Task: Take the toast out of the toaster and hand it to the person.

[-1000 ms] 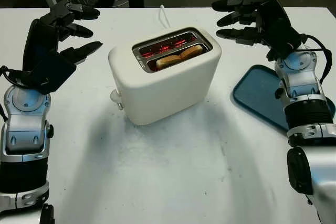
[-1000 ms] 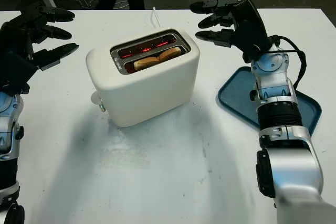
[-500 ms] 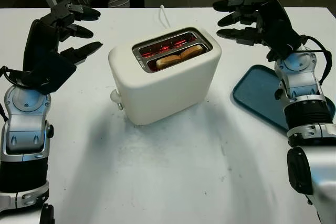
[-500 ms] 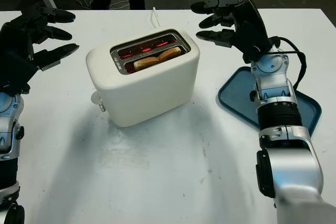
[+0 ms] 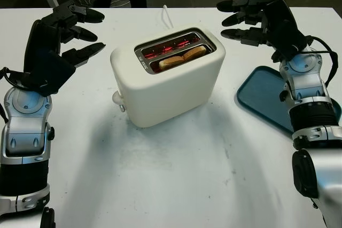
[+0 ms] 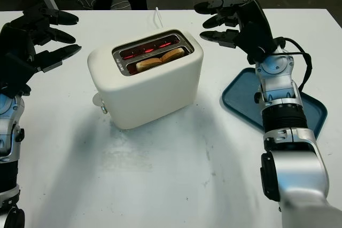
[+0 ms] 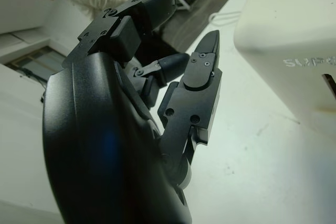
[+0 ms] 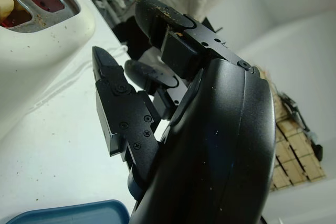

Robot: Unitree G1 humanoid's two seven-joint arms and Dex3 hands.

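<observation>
While the toast point(image 5: 182, 57) sits in the glowing toaster point(image 5: 168, 76), the open left hand point(image 5: 68, 31) and right hand point(image 5: 255, 18) flank it, holding nothing, seemingly poised to reach.

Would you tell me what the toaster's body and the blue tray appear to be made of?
The toaster body looks like cream plastic with a matte, softly rounded shell; its slot rim seems brushed metal. The blue tray looks like moulded plastic, smooth with a raised lip, though neither material is certain.
</observation>
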